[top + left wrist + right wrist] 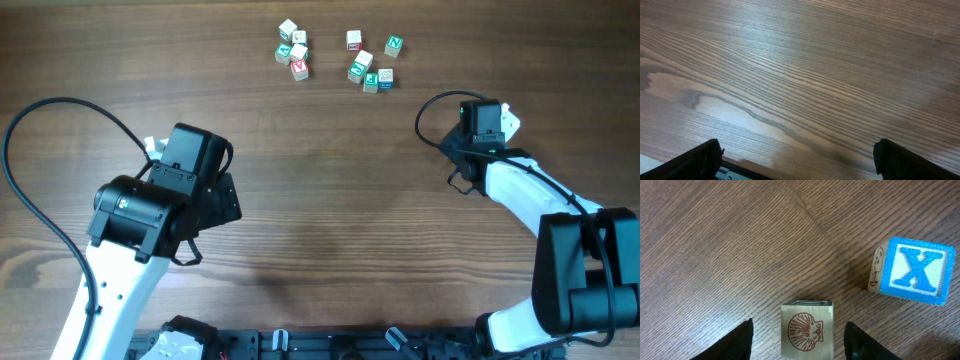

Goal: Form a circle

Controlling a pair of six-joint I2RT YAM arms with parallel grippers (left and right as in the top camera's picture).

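Note:
In the right wrist view a pale wooden cube with a red shell drawing [806, 330] stands on the table between the fingers of my right gripper [799, 328]. The jaws are open, with a gap on each side of the cube. A cube with a blue X [914, 271] lies tilted to its upper right, apart from it. From overhead these cubes are hidden by the right gripper. My left gripper [799, 156] is open over bare wood, with nothing between its fingers.
Two loose scatters of letter cubes lie at the far edge, one group [293, 52] to the left and one with green marks [372, 62] to the right. The left arm's black cable [40, 112] loops over the table's left side.

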